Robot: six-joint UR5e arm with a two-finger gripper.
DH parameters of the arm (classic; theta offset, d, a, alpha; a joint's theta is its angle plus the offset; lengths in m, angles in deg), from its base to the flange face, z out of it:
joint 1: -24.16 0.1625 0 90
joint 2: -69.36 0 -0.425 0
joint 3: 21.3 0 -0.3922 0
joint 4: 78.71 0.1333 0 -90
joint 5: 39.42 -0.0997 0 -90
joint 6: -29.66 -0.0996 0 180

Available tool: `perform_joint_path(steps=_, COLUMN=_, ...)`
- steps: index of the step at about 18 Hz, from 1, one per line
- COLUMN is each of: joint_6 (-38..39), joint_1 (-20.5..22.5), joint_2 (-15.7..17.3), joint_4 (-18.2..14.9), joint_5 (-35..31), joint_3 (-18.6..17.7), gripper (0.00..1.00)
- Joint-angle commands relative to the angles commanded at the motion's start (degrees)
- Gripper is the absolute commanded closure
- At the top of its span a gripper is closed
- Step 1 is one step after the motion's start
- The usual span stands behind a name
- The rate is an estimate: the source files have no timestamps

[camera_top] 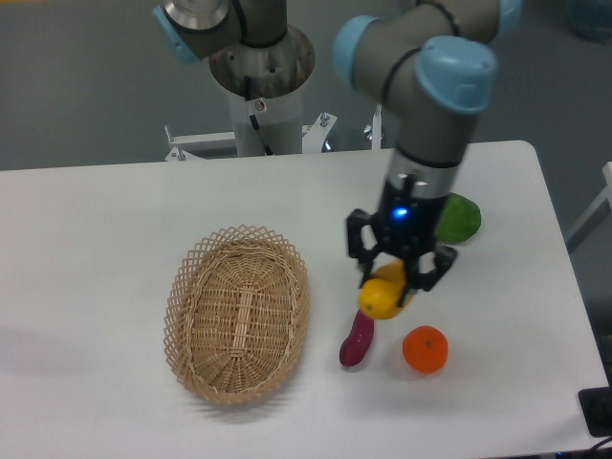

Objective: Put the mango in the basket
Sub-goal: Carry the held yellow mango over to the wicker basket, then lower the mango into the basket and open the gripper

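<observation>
Yellow mango (382, 297) clamped by downward-pointing end effector (399, 271).

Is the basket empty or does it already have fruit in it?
Empty. The basket shows only its bare woven base. The mango is outside it, to its right, between the fingers of the gripper.

You are looking at a smooth, faintly glossy yellow-orange mango (384, 295) beside an oval tan wicker basket (238, 314), rough and matt, with an open lattice rim. The black gripper (400, 272) is looking like matt plastic. The round orange (425, 348) is shining slightly; the white table (96, 249) is smooth and matt.
</observation>
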Motion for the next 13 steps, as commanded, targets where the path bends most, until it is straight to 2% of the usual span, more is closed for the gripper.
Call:
perform_joint_path(steps=4, joint_6=5.8, joint_1=-6.5, joint_2=-0.4, joint_4=4.9, joint_5=-5.9, joint_3=-4.7, gripper=0.58)
perform_joint_path(steps=6, joint_6=7.2, joint_1=-9.9, joint_2=-1.2, joint_4=5.5, joint_5=-9.5, joint_3=-6.5, gripper=0.58)
perform_joint_path(steps=13, joint_6=8.8, joint_1=-18.6, joint_2=-6.6, joint_4=5.9, joint_5=-16.7, joint_3=-7.7, gripper=0.58)
